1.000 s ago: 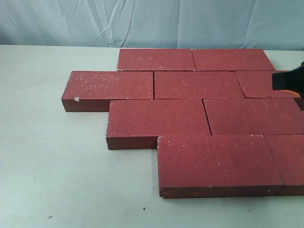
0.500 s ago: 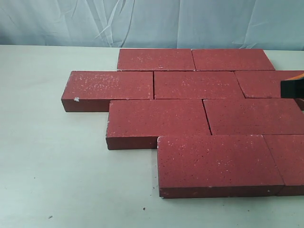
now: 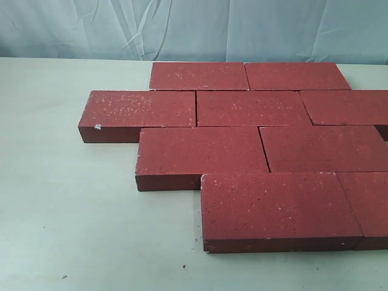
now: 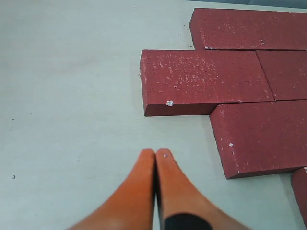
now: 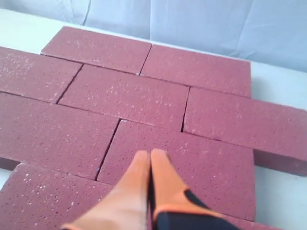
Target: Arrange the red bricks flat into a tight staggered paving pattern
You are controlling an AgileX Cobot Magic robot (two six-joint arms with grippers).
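1. The red bricks (image 3: 200, 148) lie flat in 4 staggered rows with tight joints; the paving looks finished.
2. The left tool (image 4: 155, 154) is clenched and empty over the worktop (image 4: 62, 96), with the bricks ahead.
3. The right tool (image 5: 150, 155) is clenched and empty, with the bricks beneath.

pale table (image 3: 73, 212), red bricks (image 3: 242, 139) flat, staggered

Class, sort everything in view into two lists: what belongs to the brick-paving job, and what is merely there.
Job: dark-red speckled rectangular paver bricks; left orange-fingered gripper; right orange-fingered gripper.
Merely there: pale tabletop; wrinkled light-blue cloth backdrop.
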